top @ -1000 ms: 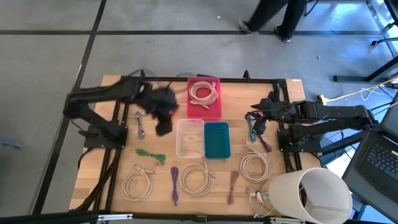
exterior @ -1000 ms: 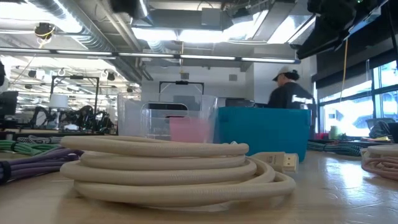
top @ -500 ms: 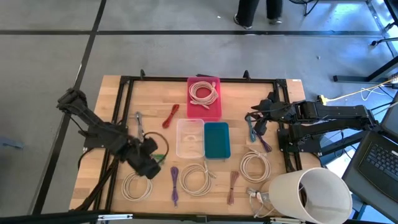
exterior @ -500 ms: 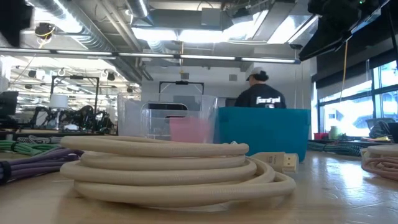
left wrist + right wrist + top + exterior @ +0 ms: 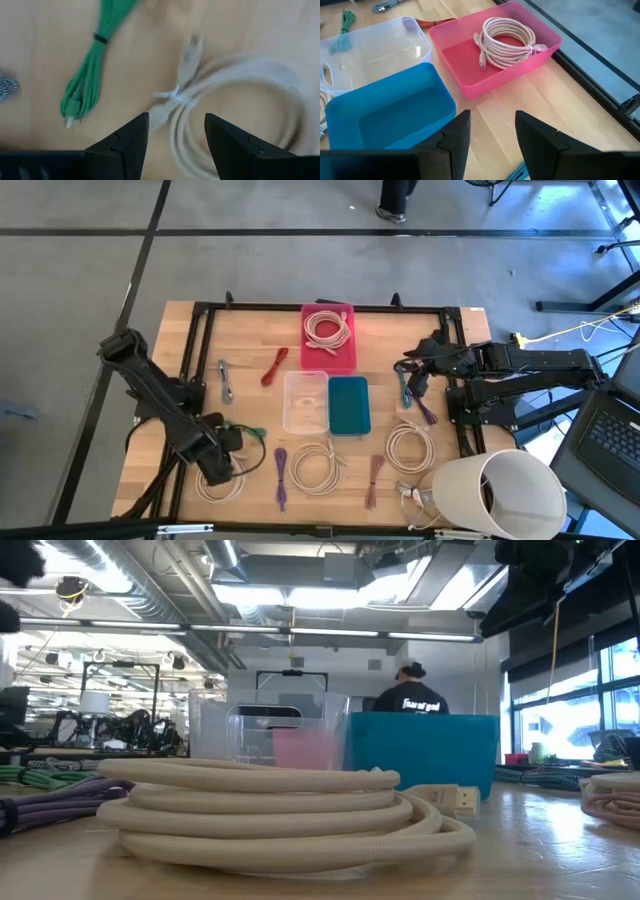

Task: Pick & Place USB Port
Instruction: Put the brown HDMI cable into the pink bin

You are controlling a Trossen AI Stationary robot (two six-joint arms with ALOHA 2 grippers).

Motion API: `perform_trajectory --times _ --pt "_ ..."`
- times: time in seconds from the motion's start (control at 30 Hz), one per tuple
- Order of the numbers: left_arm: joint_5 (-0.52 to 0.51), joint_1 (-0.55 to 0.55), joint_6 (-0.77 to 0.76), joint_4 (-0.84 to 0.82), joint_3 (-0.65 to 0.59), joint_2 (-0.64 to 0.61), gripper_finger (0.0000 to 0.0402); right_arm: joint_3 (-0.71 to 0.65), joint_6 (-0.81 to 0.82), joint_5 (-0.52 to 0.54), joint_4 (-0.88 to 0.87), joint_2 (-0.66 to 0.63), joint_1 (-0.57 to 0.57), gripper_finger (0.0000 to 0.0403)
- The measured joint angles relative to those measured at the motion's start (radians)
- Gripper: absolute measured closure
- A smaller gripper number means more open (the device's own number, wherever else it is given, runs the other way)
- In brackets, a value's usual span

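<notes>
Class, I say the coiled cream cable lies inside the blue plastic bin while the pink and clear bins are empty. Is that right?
Not quite. The coiled cream cable lies inside the pink plastic bin, and the blue plastic bin and the clear plastic bin are the empty ones. The right wrist view shows it.

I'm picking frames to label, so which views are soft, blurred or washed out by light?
Left wrist view: the white coiled cable and green cable are soft, past the left pincer. Low view: ceiling lights and the window glare, and the near cream coil looms large. High view and right wrist view: evenly lit, with the pink bin crisp.
</notes>
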Motion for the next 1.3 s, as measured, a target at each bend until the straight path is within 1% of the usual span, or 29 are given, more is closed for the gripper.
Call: perform_trajectory --times 0.2,0.27,0.37,0.57,0.73,0.83,0.9,0.93,0.97,1.0,1.07,1.17,1.23,1.3 --pt "0.009 0.000 0.265 0.022 -0.011 0.101 0.0215 0.000 0.002 0.000 0.001 0.000 0.000 0.0244" --pt "0.003 0.002 0.316 0.041 -0.011 0.132 0.0215 0.000 0.004 0.000 0.002 0.000 0.000 0.0244" --pt "0.004 0.011 0.343 0.070 -0.011 0.169 0.0216 0.000 0.004 0.000 0.008 0.000 0.000 0.0244" --pt "0.017 0.024 0.343 0.136 -0.011 0.219 0.0240 0.000 0.004 0.000 0.009 0.000 0.000 0.0244" --pt "0.017 0.024 0.342 0.172 -0.009 0.253 0.0269 0.000 0.004 0.001 0.009 0.000 0.000 0.0244" --pt "0.026 0.023 0.295 0.170 -0.008 0.256 0.0296 0.000 0.003 0.001 0.008 0.000 0.000 0.0244" --pt "0.044 0.024 0.259 0.159 -0.007 0.237 0.0322 0.000 0.002 0.001 0.008 0.000 0.000 0.0244" --pt "0.059 0.024 0.238 0.146 -0.004 0.226 0.0329 0.000 0.001 0.001 0.008 0.000 0.000 0.0244" --pt "0.076 0.026 0.217 0.118 0.001 0.214 0.0339 0.000 0.000 0.001 0.008 0.000 0.000 0.0244" --pt "0.084 0.025 0.195 0.085 0.011 0.199 0.0357 0.000 0.000 0.001 0.008 0.000 0.000 0.0244" --pt "0.090 0.023 0.159 0.007 0.042 0.153 0.0360 0.000 0.000 0.002 0.008 0.000 0.000 0.0244" --pt "0.030 0.025 0.089 -0.092 0.113 0.097 0.0360 0.000 0.000 0.003 0.009 0.000 0.000 0.0244" --pt "-0.048 0.029 0.045 -0.181 0.172 0.059 0.0360 0.000 0.000 0.003 0.008 0.000 0.000 0.0244" --pt "-0.150 0.036 0.010 -0.235 0.237 0.025 0.0360 0.000 0.000 0.003 0.009 0.000 0.000 0.0244"
